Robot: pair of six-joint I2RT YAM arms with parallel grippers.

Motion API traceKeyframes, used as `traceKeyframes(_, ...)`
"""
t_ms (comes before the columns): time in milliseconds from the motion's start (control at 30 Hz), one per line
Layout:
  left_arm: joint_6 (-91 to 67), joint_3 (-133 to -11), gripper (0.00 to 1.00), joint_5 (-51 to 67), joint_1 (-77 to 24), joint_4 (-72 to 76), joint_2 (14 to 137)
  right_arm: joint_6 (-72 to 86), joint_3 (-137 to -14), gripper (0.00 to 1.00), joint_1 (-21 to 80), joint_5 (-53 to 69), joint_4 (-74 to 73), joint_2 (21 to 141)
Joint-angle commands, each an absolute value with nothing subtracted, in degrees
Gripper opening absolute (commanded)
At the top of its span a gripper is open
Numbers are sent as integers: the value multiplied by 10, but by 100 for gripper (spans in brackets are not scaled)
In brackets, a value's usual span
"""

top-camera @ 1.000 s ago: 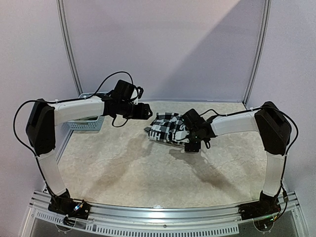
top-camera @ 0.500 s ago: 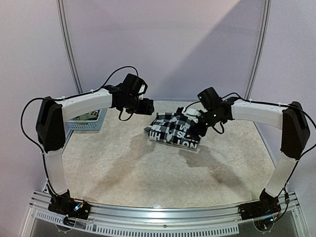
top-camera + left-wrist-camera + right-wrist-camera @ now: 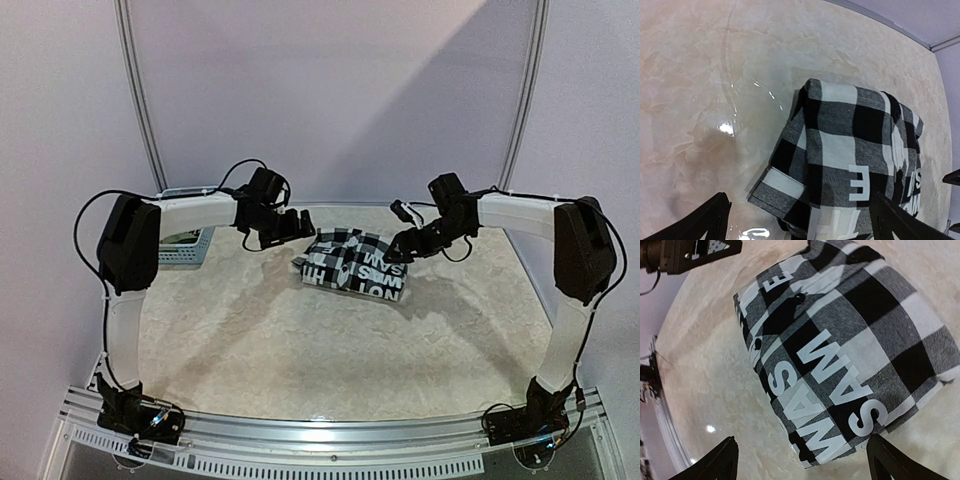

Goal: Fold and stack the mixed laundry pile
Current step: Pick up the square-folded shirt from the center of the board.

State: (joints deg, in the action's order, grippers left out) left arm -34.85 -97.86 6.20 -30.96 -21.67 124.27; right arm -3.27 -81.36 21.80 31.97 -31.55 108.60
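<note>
top external: the folded checked shirt (image 3: pixel 352 266) is lying at the far middle of the table (image 3: pixel 300 350), white letters facing up. the left gripper (image 3: pixel 297 222) is hovering just beside its left edge and the right gripper (image 3: pixel 408 243) by its right edge, both with jaws wide apart, gripping nothing. a basket (image 3: pixel 185 250) is sitting far left.

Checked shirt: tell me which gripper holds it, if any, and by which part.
Nothing is held. The left gripper and the right gripper both stand wide open by the folded checked shirt, which lies free on the table.
</note>
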Motion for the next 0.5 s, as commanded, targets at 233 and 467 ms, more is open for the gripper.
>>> traceKeyframes(233, -340, -1142, 97, 94, -301, -268, 1357, 159, -799, 95, 120, 463, -261, 1187)
traceKeyframes(467, -348, -1156, 87, 89, -302, -273, 1387, 227, -821, 95, 111, 526, -247, 1267)
